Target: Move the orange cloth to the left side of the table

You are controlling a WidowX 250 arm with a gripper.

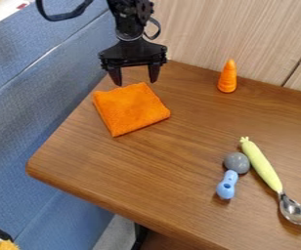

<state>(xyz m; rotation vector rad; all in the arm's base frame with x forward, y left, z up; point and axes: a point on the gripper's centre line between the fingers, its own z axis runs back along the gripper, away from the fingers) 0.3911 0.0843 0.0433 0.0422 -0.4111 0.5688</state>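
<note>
Cloth (132, 110): laid near the left edge of the table (179, 156); move seemingly achieved.
Gripper (135, 82): released, nothing grasped.
Arm (129, 19): probably only to be withdrawn.

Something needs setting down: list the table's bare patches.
Bare wood lies between orange cloth, orange cone and gray ball, and from cloth to rounded corner. Crowded: ball, blue piece and spoon, bunched; the cloth's far edge, near the gripper.

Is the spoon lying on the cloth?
No, the spoon lies on the table's right part, well apart from the orange cloth.
</note>
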